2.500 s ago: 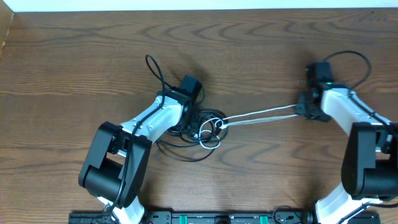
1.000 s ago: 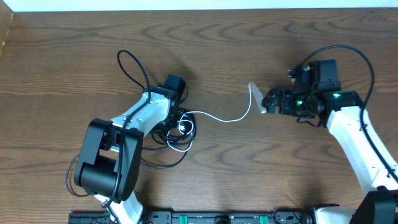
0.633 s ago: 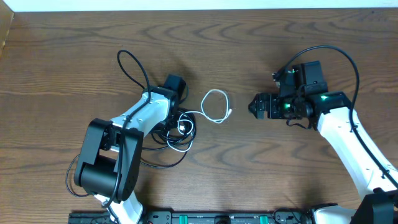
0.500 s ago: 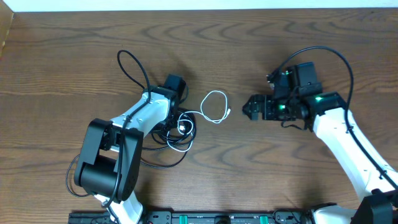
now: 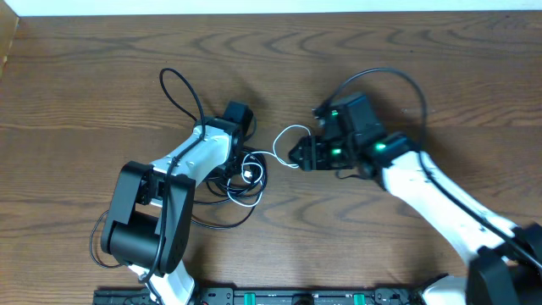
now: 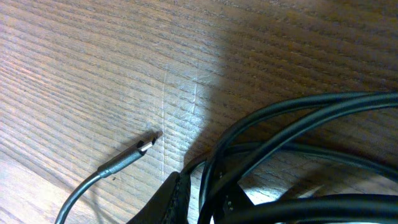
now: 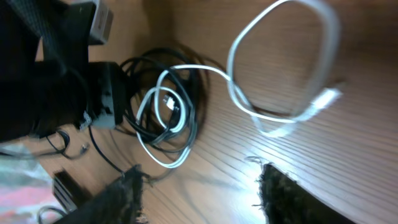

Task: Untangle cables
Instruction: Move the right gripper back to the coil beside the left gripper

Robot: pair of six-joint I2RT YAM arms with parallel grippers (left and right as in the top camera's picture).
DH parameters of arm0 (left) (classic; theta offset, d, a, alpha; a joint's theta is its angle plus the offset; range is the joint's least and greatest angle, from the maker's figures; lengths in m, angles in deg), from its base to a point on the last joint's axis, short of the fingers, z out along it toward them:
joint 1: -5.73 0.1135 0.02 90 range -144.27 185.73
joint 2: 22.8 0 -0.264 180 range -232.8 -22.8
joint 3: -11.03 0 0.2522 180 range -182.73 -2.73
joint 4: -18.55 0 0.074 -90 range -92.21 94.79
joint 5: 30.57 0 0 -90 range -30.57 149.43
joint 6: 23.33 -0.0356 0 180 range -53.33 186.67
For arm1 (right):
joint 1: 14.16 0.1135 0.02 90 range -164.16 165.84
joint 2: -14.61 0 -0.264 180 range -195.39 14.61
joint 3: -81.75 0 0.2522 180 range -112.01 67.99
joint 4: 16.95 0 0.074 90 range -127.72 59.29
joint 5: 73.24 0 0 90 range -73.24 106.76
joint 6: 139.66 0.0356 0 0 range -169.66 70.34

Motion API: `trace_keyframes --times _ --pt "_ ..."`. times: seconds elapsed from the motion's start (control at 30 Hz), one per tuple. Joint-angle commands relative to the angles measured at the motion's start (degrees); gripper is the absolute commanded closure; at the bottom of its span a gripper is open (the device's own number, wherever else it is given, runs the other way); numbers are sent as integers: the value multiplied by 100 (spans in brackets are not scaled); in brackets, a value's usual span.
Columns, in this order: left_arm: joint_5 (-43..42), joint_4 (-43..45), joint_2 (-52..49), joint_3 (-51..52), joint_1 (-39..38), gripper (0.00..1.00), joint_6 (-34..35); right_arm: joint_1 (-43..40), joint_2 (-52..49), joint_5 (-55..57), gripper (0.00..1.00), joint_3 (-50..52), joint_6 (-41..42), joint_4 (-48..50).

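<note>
Now right fingers (image 7: 283,193) near white cable (image 7: 326,96).

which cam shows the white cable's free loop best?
Right wrist: the white cable loop and its plug end show in the upper right of the frame. Overhead shows it small, partly under the right tool. Left wrist shows black cables, no clear white one.
</note>
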Motion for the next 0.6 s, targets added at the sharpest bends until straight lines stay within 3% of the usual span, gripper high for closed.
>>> trace_keyframes --times 0.0,0.13,0.27,0.37,0.57 --pt "-273 -44 -323 240 15 80 46 348 -457 -61 45 59 518 398" --pt "-273 -44 -323 240 15 80 46 634 -922 -103 53 59 542 1040" --pt "-273 -42 -323 240 15 80 48 883 -1355 -96 70 59 542 1755" --pt "-273 -42 -323 240 15 80 46 1029 -1613 -92 64 59 542 2164" --pt "-273 -42 -323 240 15 80 46 1255 -1923 496 64 59 538 2297"
